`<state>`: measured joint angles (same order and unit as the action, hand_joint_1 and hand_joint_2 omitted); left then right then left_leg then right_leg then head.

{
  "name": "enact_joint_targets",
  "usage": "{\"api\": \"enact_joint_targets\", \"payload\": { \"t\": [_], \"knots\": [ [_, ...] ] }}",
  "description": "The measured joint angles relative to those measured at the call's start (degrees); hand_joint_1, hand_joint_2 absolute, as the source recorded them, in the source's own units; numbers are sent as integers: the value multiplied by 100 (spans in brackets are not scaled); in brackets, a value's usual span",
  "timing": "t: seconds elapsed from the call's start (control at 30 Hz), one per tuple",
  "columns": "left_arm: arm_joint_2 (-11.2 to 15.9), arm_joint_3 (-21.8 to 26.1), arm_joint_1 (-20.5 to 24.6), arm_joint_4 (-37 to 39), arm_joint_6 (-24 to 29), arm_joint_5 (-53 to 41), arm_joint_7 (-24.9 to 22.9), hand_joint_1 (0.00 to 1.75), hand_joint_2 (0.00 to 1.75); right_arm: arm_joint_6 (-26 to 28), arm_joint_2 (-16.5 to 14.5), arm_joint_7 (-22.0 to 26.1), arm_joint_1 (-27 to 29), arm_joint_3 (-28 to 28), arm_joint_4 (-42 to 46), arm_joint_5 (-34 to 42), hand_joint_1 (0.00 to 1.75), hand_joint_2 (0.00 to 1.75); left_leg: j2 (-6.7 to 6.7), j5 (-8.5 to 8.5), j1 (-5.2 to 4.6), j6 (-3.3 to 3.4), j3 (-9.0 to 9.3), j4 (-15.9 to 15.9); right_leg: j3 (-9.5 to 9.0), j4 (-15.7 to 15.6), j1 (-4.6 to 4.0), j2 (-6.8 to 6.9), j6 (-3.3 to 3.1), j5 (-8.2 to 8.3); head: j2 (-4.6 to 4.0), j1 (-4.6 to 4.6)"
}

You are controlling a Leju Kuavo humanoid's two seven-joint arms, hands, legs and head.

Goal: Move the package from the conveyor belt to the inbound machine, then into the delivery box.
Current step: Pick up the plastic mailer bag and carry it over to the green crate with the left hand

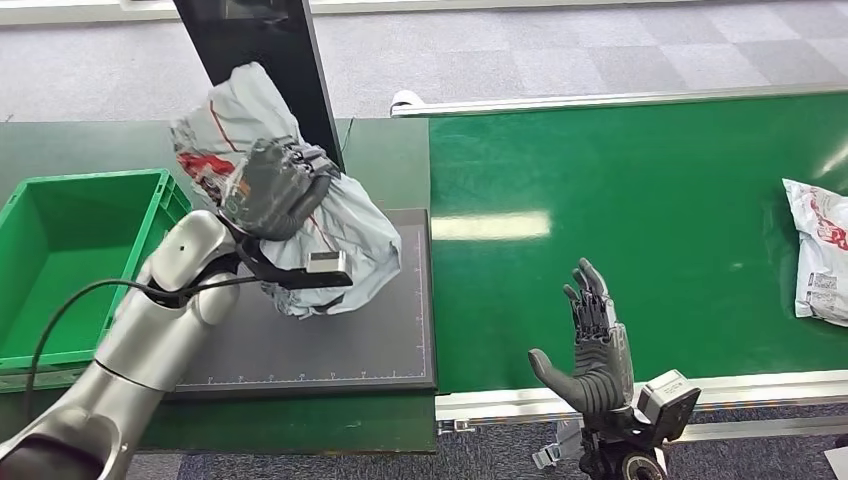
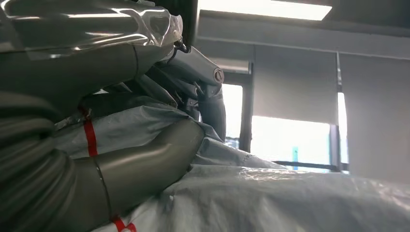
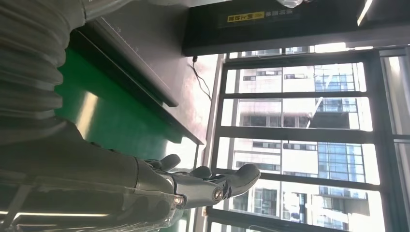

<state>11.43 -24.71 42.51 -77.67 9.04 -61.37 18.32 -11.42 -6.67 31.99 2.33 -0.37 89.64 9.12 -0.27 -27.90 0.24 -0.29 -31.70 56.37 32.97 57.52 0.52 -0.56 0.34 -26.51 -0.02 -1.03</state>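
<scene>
My left hand [image 1: 275, 188] grips a crumpled grey plastic package [image 1: 345, 235] with red markings, holding it over the dark flat plate of the inbound machine [image 1: 330, 345]. In the left wrist view the package [image 2: 270, 198] presses against my thumb and fingers [image 2: 193, 72]. My right hand [image 1: 595, 345] hovers open, fingers spread and upright, above the near edge of the green conveyor belt [image 1: 620, 200]. It holds nothing [image 3: 203, 186]. The green delivery box [image 1: 55, 250] stands to the left of the machine.
A second grey package [image 1: 820, 250] lies at the belt's far right. A black upright panel [image 1: 265, 50] rises behind the machine plate. The belt's metal rail [image 1: 700, 390] runs along the near side.
</scene>
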Motion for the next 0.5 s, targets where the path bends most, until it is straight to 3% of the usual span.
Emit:
{"api": "enact_joint_targets", "payload": {
  "t": [0.13,0.27,0.5],
  "knots": [
    [320,169,634,495,-38,-495,-315,175,175,-8,2,50,18,-19,0,0,0,175,0,3,1,-3,0,0,3,1,-1,-1,0,0,0,-2],
    [464,237,1115,1205,48,-690,-383,175,175,-10,2,68,18,-25,0,3,0,175,0,4,2,-4,-1,0,2,3,-1,-1,-1,1,0,0],
    [516,244,1389,1724,85,-715,-383,175,175,-11,4,71,17,-27,0,4,0,175,-2,3,-1,-3,-4,0,3,2,1,0,-1,0,0,0]
  ]
}}
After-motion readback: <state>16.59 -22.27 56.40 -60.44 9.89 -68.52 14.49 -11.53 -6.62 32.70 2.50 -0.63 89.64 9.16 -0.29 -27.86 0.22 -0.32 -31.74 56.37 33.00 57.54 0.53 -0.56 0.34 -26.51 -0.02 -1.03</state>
